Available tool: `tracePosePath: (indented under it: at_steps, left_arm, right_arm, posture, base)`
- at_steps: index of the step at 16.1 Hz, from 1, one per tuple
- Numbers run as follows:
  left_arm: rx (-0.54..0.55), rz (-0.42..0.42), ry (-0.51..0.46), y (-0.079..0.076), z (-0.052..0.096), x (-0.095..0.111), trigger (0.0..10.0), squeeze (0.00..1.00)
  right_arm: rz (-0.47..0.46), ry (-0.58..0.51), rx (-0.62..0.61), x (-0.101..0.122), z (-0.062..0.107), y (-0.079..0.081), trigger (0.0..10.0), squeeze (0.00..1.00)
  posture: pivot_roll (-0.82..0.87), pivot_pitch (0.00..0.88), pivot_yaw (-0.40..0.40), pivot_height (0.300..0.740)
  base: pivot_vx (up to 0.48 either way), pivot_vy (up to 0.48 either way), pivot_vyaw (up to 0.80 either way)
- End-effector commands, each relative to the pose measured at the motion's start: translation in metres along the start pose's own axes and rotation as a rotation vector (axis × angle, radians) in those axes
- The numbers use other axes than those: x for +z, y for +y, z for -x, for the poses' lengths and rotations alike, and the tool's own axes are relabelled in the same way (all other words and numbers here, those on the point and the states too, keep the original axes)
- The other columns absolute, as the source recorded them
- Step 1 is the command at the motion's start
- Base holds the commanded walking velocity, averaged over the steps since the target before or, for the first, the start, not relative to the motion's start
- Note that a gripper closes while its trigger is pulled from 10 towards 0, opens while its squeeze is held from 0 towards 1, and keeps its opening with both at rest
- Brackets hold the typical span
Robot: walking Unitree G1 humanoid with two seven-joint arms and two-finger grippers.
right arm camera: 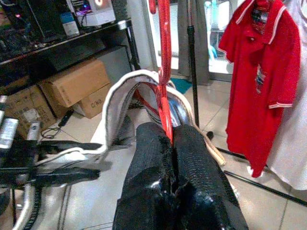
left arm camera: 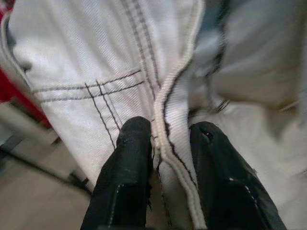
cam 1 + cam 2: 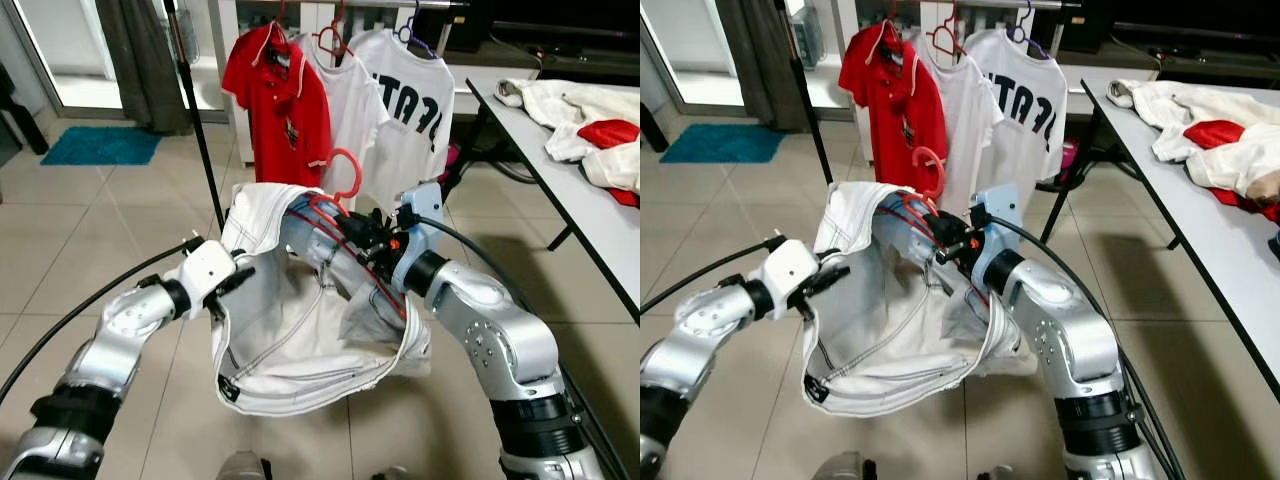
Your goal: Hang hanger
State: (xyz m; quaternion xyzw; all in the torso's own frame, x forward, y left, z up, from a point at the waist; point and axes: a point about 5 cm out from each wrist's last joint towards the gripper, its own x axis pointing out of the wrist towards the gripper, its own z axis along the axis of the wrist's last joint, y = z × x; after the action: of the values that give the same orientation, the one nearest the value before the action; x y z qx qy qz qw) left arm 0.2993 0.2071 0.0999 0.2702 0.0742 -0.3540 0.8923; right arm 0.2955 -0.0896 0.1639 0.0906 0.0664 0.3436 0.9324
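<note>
A red plastic hanger (image 3: 345, 168) sits partly inside a white garment (image 3: 300, 345), with its hook sticking up above the cloth. My right gripper (image 3: 352, 236) is shut on the hanger's red bar (image 1: 164, 72), seen between its fingers (image 1: 153, 143) in the right wrist view. At the garment's left edge my left gripper (image 3: 232, 283) is open, with the stitched hem (image 2: 168, 96) loose between its fingers. The garment hangs between the two grippers at about waist height above the tiled floor. The clothes rack stands behind it.
On the rack rail (image 3: 400, 4) hang a red polo shirt (image 3: 275, 95) and white shirts (image 3: 410, 100). A black pole (image 3: 200, 130) stands to their left. A grey table (image 3: 570, 195) with heaped clothes (image 3: 590, 125) is at right. A teal mat (image 3: 100, 145) lies far left.
</note>
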Motion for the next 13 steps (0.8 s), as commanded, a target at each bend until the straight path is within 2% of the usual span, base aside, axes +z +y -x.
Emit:
tracePosePath:
  at_steps: [1,3,4,5,7,9,12,13]
  left_arm:
    - [-0.07,0.041,-0.043,-0.004,0.007,0.003,10.0,1.0]
    - [-0.179,0.146,-0.134,-0.002,0.025,0.016,10.0,1.0]
    - [-0.209,0.166,-0.147,0.0,0.03,0.02,10.0,1.0]
    - [-0.267,0.198,-0.186,0.007,0.043,0.033,10.0,1.0]
    - [-0.293,0.203,-0.225,0.016,0.052,0.047,10.0,1.0]
    - [-0.199,0.215,-0.351,0.062,0.069,0.078,10.0,1.0]
    - [-0.174,0.206,-0.392,0.095,0.078,0.095,10.0,1.0]
    - [-0.18,0.204,-0.397,0.1,0.08,0.099,10.0,1.0]
  right_arm:
    - [0.044,-0.126,0.009,0.026,0.003,0.002,10.0,0.0]
    - [0.056,-0.116,0.02,0.024,0.004,0.002,10.0,0.0]
    - [0.059,-0.113,0.026,0.024,0.004,0.003,10.0,0.0]
    - [0.069,-0.104,0.043,0.023,0.003,0.004,10.0,0.0]
    - [0.076,-0.099,0.051,0.022,0.003,0.005,10.0,0.0]
    - [0.097,-0.089,0.081,0.021,0.002,0.007,10.0,0.0]
    - [0.118,-0.084,0.124,0.022,0.002,0.011,10.0,0.0]
    - [0.126,-0.084,0.134,0.022,0.002,0.012,10.0,0.0]
  posture:
    - [0.03,0.0,-0.006,0.705]
    - [0.04,0.0,-0.012,0.705]
    - [0.04,0.0,-0.012,0.705]
    - [0.05,0.0,-0.019,0.705]
    - [0.06,0.0,-0.021,0.705]
    - [0.06,0.0,-0.028,0.705]
    - [0.06,0.0,-0.028,0.705]
    - [0.05,0.0,-0.015,0.705]
  base:
    - [0.0,0.0,0.0]
    - [0.0,0.0,0.0]
    - [0.0,0.0,0.0]
    - [0.0,0.0,0.0]
    - [0.0,0.0,0.0]
    - [0.0,0.0,0.0]
    - [0.0,0.0,0.0]
    - [0.0,0.0,0.0]
